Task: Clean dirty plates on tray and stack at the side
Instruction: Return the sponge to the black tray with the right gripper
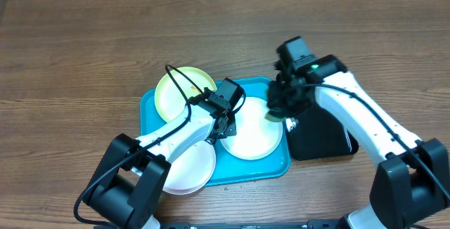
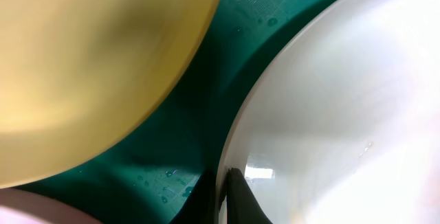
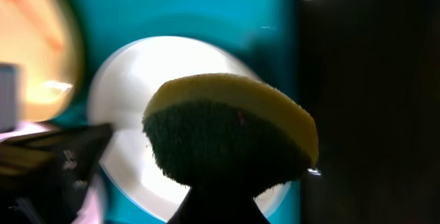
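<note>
The turquoise tray (image 1: 151, 109) holds three plates. A pale yellow-green plate (image 1: 176, 92) with an orange smear lies at its back left. One white plate (image 1: 256, 141) lies at the right and another white plate (image 1: 190, 169) overhangs the front left. My left gripper (image 1: 223, 127) is shut on the left rim of the right white plate (image 2: 330, 100); its fingers (image 2: 240, 200) pinch that rim. My right gripper (image 1: 278, 109) is shut on a yellow and green sponge (image 3: 230, 131), held above the plate's right edge (image 3: 130, 93).
A smaller glossy black tray (image 1: 320, 138) sits just right of the turquoise tray, under the right arm. Bare wooden table (image 1: 84, 53) stretches to the left and back. In the right wrist view the left arm (image 3: 48, 162) shows at lower left.
</note>
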`<state>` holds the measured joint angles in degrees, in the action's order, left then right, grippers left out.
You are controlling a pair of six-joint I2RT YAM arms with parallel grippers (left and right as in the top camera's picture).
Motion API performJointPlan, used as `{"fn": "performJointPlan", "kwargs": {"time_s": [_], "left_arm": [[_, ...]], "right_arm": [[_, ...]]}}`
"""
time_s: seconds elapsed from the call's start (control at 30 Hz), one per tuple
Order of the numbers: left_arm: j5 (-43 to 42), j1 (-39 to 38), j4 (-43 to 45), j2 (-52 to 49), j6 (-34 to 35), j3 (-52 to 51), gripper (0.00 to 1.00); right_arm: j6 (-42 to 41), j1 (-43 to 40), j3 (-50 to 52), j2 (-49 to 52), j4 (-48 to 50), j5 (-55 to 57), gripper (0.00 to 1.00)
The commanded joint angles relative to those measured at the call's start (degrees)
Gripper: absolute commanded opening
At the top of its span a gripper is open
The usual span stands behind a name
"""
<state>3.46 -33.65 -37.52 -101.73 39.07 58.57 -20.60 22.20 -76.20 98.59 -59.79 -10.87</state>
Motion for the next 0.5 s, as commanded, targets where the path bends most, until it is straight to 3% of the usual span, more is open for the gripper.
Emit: {"fn": "performJointPlan", "kwargs": {"time_s": [0.0, 0.17, 0.43, 0.47], "left_arm": [[3.2, 0.3, -2.8, -1.4, -0.8, -1.0, 0.04], [6.7, 0.2, -7.0, 1.9, -0.9, 0.5, 0.04], [10.6, 0.2, -8.7, 13.5, -2.4, 0.9, 0.04], [11.2, 0.2, -8.8, 14.7, -3.5, 0.9, 0.04]], "right_arm": [[1.1, -3.3, -0.8, -1.3, -2.4, 7.2, 0.04], [1.1, -7.8, 2.0, -1.3, -3.6, 13.9, 0.04], [1.2, -13.2, 10.1, -1.3, 3.1, 13.8, 0.04], [1.7, -13.2, 11.1, -1.3, 4.3, 13.5, 0.09]]}}
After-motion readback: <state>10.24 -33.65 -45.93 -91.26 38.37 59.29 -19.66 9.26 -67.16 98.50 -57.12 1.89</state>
